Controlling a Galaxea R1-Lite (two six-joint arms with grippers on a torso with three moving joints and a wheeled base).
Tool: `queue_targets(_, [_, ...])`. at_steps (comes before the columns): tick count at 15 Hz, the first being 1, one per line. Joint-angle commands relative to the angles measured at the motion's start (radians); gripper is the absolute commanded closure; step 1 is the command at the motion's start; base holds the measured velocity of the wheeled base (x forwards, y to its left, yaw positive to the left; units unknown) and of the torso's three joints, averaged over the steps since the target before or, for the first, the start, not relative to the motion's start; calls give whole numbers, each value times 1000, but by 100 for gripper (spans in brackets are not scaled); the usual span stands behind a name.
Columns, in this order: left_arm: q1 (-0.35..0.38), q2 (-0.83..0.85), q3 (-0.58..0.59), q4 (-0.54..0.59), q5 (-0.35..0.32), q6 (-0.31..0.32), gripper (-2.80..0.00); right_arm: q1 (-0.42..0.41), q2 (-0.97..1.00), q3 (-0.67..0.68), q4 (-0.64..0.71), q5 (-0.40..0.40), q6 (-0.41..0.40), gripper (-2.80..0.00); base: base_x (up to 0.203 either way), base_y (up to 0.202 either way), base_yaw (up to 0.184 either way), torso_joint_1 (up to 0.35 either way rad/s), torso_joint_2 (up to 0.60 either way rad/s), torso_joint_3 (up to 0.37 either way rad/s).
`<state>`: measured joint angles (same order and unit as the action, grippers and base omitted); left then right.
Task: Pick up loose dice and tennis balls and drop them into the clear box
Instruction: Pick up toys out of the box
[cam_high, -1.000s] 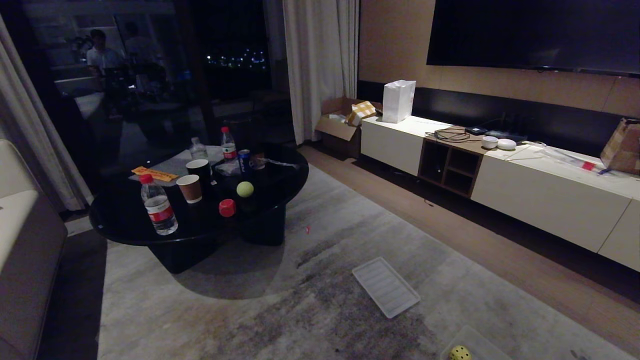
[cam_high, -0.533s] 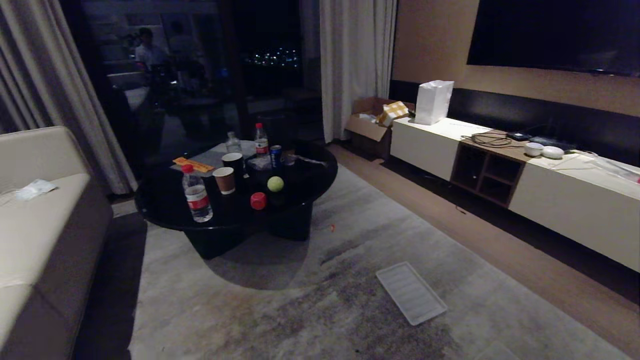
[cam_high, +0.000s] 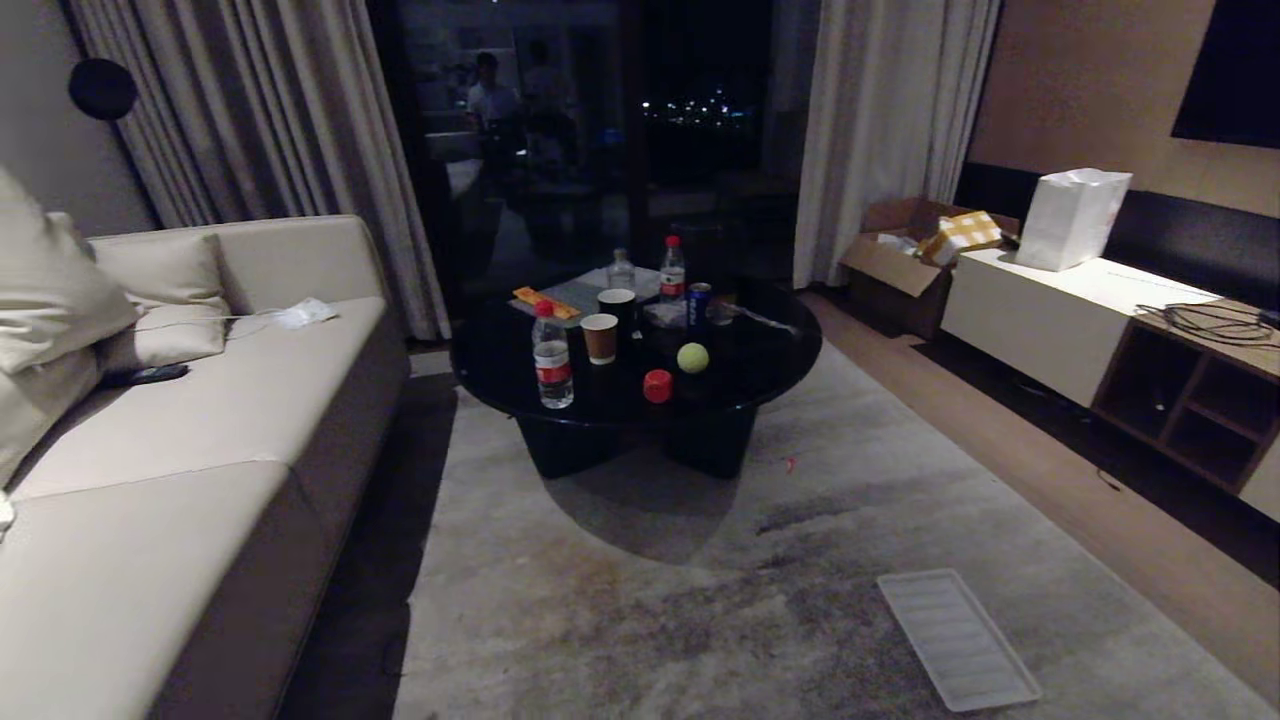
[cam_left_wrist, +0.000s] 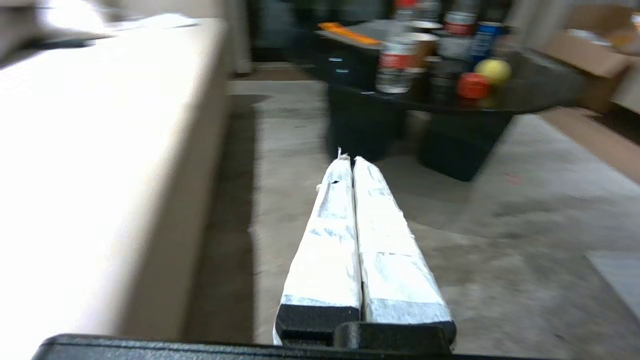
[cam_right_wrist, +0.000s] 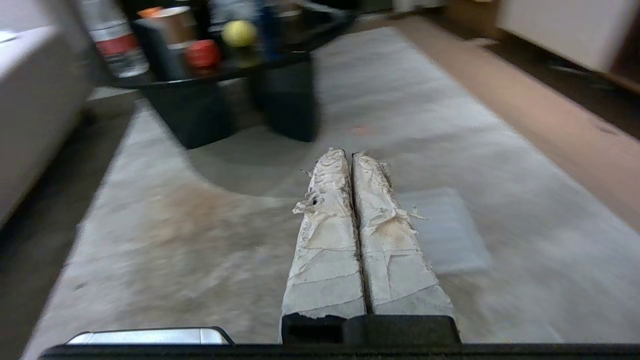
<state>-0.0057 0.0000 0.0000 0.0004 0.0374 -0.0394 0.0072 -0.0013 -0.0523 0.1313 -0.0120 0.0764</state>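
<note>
Facing black tabletop (cam_high: 760, 345) with tennis ball (cam_high: 692, 357) beside red die (cam_high: 657, 385).
Left end effector (cam_left_wrist: 348, 161) and right end effector (cam_right_wrist: 348, 153) both closed, empty, above rug (cam_high: 650, 610).

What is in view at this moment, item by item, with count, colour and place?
tennis ball: one, yellow-green, on the round table near its front edge
red die: one, red, on the table beside the tennis ball
round table: one, black, on the rug
water bottles: three, clear, two with red caps, on the table
paper cups: two, one brown, one dark, mid-table
can: one, blue, behind the ball
ribbed panel: one, translucent white, flat on the rug
sofa: one, cream, left of the table
paper bag: one, white, on the low cabinet
cardboard box: one, brown, by the curtain
left gripper: shut, empty, above the rug
right gripper: shut, empty, above the rug
</note>
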Motion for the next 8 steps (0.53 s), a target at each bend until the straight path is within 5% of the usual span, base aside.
queue_targets(1, [0, 2, 2, 0, 1, -1, 0, 0, 1, 0, 1, 0, 0, 0, 2, -5, 163, 3, 2, 2])
queue_targets(5, [0, 2, 2, 0, 1, -1, 0, 0, 1, 0, -1, 1, 0, 0, -1, -6, 140, -1, 1, 1])
queue_targets(8, [1, 2, 2, 0, 1, -5, 0, 0, 1, 0, -1, 1, 0, 0, 0, 0, 0, 0, 0, 0])
